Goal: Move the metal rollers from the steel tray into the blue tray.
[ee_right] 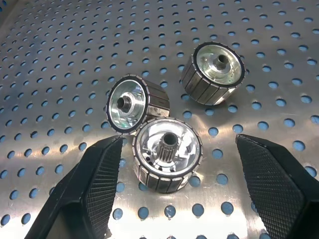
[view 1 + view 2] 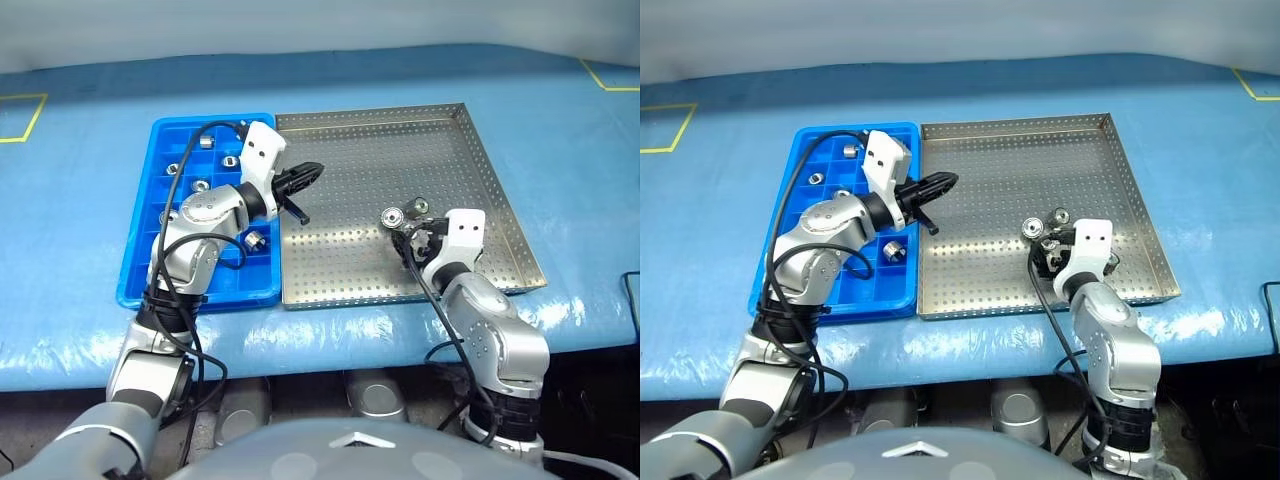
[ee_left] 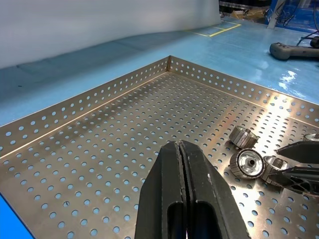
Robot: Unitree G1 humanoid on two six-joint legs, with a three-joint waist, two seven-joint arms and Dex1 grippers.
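The steel tray (image 2: 400, 150) lies on the right and the blue tray (image 2: 230, 296) beside it on the left. Three metal rollers (image 1: 127, 104) (image 1: 214, 66) (image 1: 167, 154) sit close together near the steel tray's front right. My right gripper (image 1: 178, 147) is open just above the tray floor. Its ribbed fingers (image 1: 94, 184) stand either side of the nearest roller without touching it. My left gripper (image 2: 305, 176) is shut and empty, hovering over the steel tray's left edge and pointing toward the tray's back right. Several rollers (image 2: 255, 240) lie in the blue tray's compartments.
Both trays rest on a blue table cover (image 2: 80, 200) near its front edge. Yellow tape marks (image 2: 22, 118) lie at the far left and far right corners. The steel tray's raised rim (image 2: 505, 190) runs just right of my right gripper.
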